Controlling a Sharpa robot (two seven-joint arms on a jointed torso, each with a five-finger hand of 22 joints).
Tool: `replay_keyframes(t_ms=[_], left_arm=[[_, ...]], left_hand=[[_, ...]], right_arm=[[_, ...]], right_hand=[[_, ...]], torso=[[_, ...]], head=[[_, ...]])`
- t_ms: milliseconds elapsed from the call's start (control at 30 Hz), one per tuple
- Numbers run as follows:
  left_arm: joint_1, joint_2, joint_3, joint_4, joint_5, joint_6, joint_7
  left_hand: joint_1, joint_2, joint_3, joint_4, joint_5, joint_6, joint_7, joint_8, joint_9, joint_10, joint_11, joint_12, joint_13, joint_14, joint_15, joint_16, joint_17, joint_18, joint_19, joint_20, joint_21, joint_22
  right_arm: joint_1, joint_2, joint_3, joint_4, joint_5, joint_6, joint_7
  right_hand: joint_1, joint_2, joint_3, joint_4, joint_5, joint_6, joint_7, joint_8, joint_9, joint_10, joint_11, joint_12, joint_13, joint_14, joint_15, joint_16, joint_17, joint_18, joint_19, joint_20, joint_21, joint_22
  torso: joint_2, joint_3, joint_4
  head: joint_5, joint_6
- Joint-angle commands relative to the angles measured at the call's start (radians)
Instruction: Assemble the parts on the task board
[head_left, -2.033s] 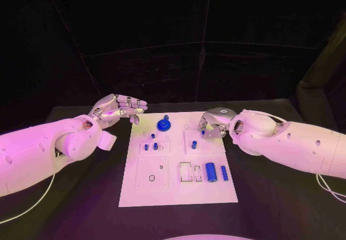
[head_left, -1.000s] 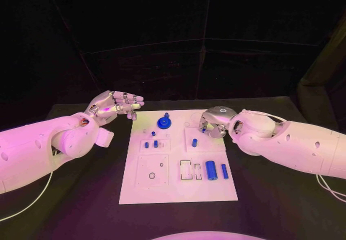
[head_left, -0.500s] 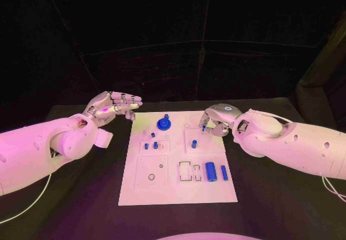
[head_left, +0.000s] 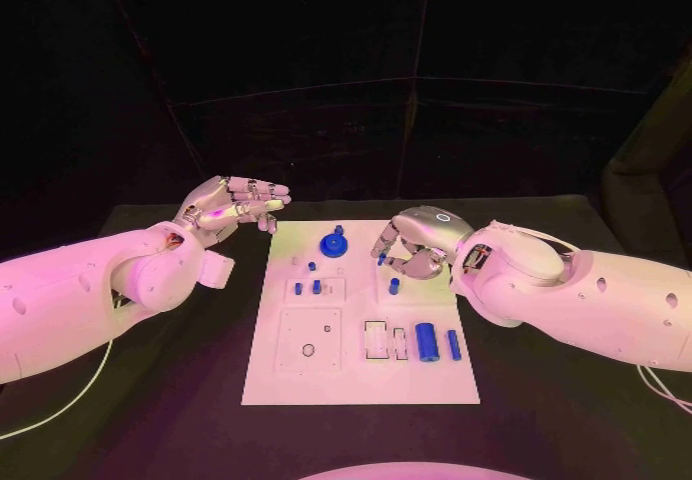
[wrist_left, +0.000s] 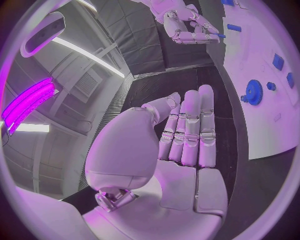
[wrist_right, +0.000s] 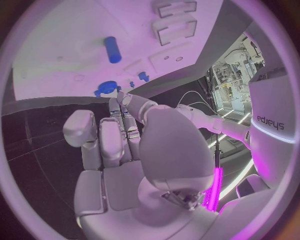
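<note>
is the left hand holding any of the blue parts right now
No, the left hand is raised off the far left corner of the task board with its fingers spread and nothing in them.

The right hand (head_left: 411, 247) covered part of the white board's (head_left: 361, 385) far right corner, and its curled fingers held a small blue peg. The small blue pegs (head_left: 307, 287) were too small to make out their shapes.

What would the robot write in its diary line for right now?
left hand: open, raised beside the board | right hand: fingers curled, over the white board, holding a small blue peg | blue gear: on the board
</note>
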Motion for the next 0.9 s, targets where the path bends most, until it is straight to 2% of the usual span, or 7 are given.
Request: replay_keyframes(t_ms=[33,233,300,433,633,767,900], left_arm=[[0.001,0.004,0.001,0.004,0.022,-0.010,0.026],[0.001,0.011,0.001,0.007,0.024,-0.009,0.027],[0.001,0.012,0.001,0.009,0.024,-0.008,0.028],[0.001,0.014,0.001,0.013,0.030,-0.007,0.026],[0.001,0.014,0.001,0.018,0.035,-0.005,0.019],[0.001,0.015,0.001,0.020,0.036,-0.005,0.017],[0.002,0.015,0.001,0.021,0.036,-0.004,0.017]], left_hand=[[-0.003,0.010,-0.006,-0.001,0.006,0.006,0.001,0.007,0.001,0.006,0.002,0.007,0.001,-0.004,0.000,-0.002,-0.002,0.015,-0.006,-0.001,-0.006,-0.001],[-0.002,0.010,-0.006,-0.001,0.006,0.007,0.001,0.007,0.001,0.006,0.002,0.007,0.001,-0.004,0.000,-0.002,-0.002,0.015,-0.006,-0.001,-0.006,-0.002],[-0.002,0.010,-0.006,-0.001,0.006,0.007,0.001,0.007,0.001,0.006,0.002,0.007,0.001,-0.004,0.000,-0.002,-0.002,0.015,-0.006,-0.001,-0.006,-0.002],[-0.002,0.010,-0.006,-0.001,0.006,0.007,0.001,0.007,0.001,0.006,0.002,0.007,0.001,-0.004,0.000,-0.002,-0.002,0.015,-0.006,-0.001,-0.006,-0.002],[-0.026,0.011,-0.021,0.012,0.006,0.003,0.001,0.011,0.001,0.002,0.003,0.011,0.001,-0.003,0.004,0.000,-0.007,0.014,-0.006,0.003,-0.012,-0.007],[-0.030,0.011,-0.025,0.014,0.005,0.002,0.001,0.012,0.001,0.001,0.003,0.013,0.001,-0.003,0.004,0.001,-0.009,0.014,-0.006,0.004,-0.014,-0.009],[-0.030,0.011,-0.026,0.014,0.005,0.002,0.001,0.012,0.001,0.001,0.003,0.013,0.001,-0.003,0.004,0.001,-0.009,0.014,-0.006,0.004,-0.015,-0.010]], right_arm=[[0.002,0.025,0.000,0.014,0.018,-0.010,0.021],[-0.008,0.105,-0.002,-0.002,-0.001,0.022,0.034],[-0.018,0.126,-0.003,-0.011,-0.009,0.033,0.036],[-0.053,0.167,-0.006,-0.035,-0.039,0.066,0.037],[-0.086,0.213,-0.038,-0.060,-0.070,0.100,0.042],[-0.098,0.229,-0.047,-0.066,-0.084,0.113,0.037],[-0.104,0.237,-0.051,-0.071,-0.097,0.119,0.030]], right_hand=[[-0.013,-0.001,0.006,0.002,0.006,-0.001,0.009,-0.002,-0.001,0.021,-0.014,-0.003,0.000,0.031,-0.004,0.004,0.002,0.003,0.007,0.001,0.005,0.001],[-0.017,-0.002,0.008,0.002,0.007,-0.001,0.010,-0.002,-0.001,0.020,-0.013,-0.004,0.000,0.031,-0.003,0.004,0.001,0.003,0.007,0.002,0.005,0.001],[-0.018,-0.002,0.008,0.002,0.008,-0.001,0.011,-0.002,-0.001,0.020,-0.013,-0.004,-0.001,0.031,-0.003,0.004,0.001,0.003,0.007,0.002,0.005,0.001],[-0.020,-0.002,0.009,0.003,0.009,-0.003,0.011,-0.003,-0.001,0.019,-0.012,-0.005,-0.001,0.031,-0.003,0.004,0.000,0.003,0.006,0.002,0.005,0.000],[-0.022,-0.002,0.009,0.003,0.009,-0.003,0.012,-0.003,-0.002,0.018,-0.012,-0.006,-0.001,0.030,-0.002,0.003,-0.002,0.003,0.005,0.002,0.005,-0.001],[-0.024,-0.002,0.010,0.004,0.010,-0.004,0.012,-0.003,-0.002,0.017,-0.011,-0.007,-0.002,0.030,-0.002,0.004,-0.001,0.003,0.005,0.003,0.005,-0.002],[-0.027,-0.003,0.010,0.004,0.011,-0.005,0.012,-0.003,-0.002,0.017,-0.011,-0.007,-0.002,0.030,-0.002,0.004,-0.001,0.004,0.004,0.003,0.004,-0.002]], torso=[[0.000,-0.0012,0.0017],[0.001,-0.0015,0.0008],[0.001,-0.0017,0.0017],[0.001,-0.0009,-0.0009],[0.004,0.0006,0.0010],[0.002,-0.0008,0.0018],[0.002,-0.0005,0.0007]], head=[[0.016,-0.006],[0.043,-0.022],[0.050,-0.028],[0.064,-0.036],[0.078,-0.044],[0.082,-0.049],[0.088,-0.055]])
